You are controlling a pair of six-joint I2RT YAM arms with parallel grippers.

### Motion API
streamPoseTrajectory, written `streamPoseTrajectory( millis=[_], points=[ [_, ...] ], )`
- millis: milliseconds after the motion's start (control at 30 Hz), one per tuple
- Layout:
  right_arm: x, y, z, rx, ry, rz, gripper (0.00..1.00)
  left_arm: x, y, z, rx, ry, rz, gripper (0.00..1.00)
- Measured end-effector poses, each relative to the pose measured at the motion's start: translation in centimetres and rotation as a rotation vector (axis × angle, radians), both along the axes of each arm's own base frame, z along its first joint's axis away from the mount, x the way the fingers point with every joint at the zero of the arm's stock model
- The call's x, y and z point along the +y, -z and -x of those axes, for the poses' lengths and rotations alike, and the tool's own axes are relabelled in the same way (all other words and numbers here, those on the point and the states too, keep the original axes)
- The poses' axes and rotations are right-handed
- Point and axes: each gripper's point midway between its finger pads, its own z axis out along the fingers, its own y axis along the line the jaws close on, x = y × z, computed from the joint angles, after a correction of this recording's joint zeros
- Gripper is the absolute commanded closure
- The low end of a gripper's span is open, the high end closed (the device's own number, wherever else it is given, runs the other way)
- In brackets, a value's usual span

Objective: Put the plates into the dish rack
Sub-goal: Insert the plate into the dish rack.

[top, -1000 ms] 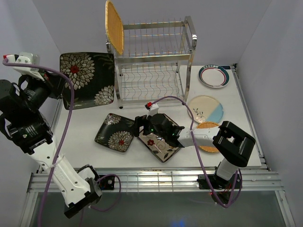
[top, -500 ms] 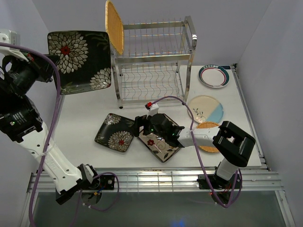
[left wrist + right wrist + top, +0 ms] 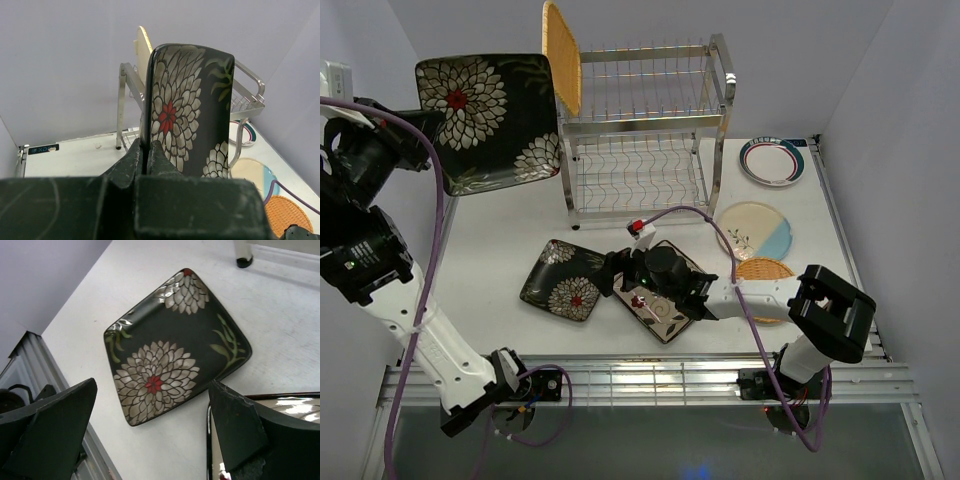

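Black flowered plate [image 3: 485, 120] at upper left: clamped tight in left gripper [image 3: 148, 150], raised beside rack [image 3: 645, 130]. Lower centre: right gripper [image 3: 147, 400] spread wide, empty, near second black plate [image 3: 563, 280].

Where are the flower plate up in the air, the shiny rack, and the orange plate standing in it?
flower plate in the air [image 3: 485, 120], top view, middle of its black face.
dish rack [image 3: 640, 121], top view, front rail of its upper shelf.
woven orange plate [image 3: 561, 55], top view, middle of its woven face.
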Motion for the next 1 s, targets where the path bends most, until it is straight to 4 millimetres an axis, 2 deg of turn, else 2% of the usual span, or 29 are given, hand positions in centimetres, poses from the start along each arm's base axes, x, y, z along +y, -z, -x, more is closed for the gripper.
streamPoseTrajectory(
  millis=[200,400,600,733,1000],
  points=[
    [0.8,-0.4,1.4,-0.005,-0.042,-0.014,0.02,-1.9,0.3,2.2,-0.025,0.023,-0.013,1.0],
    [1.0,0.2,1.0,-0.021,-0.041,0.008,0.02,-4.4,0.6,4.8,-0.075,0.08,-0.048,1.0],
    [1.1,0.1,0.6,-0.041,-0.032,0.02,0.02,-5.8,0.3,5.9,-0.113,0.131,-0.076,1.0],
    [1.2,-0.2,0.3,-0.048,-0.028,0.017,0.02,-5.5,0.7,4.7,-0.133,0.142,-0.057,1.0],
    [1.1,-0.2,0.2,-0.048,-0.025,0.018,0.02,-5.0,3.2,0.4,-0.117,0.078,0.019,1.0]
  ],
)
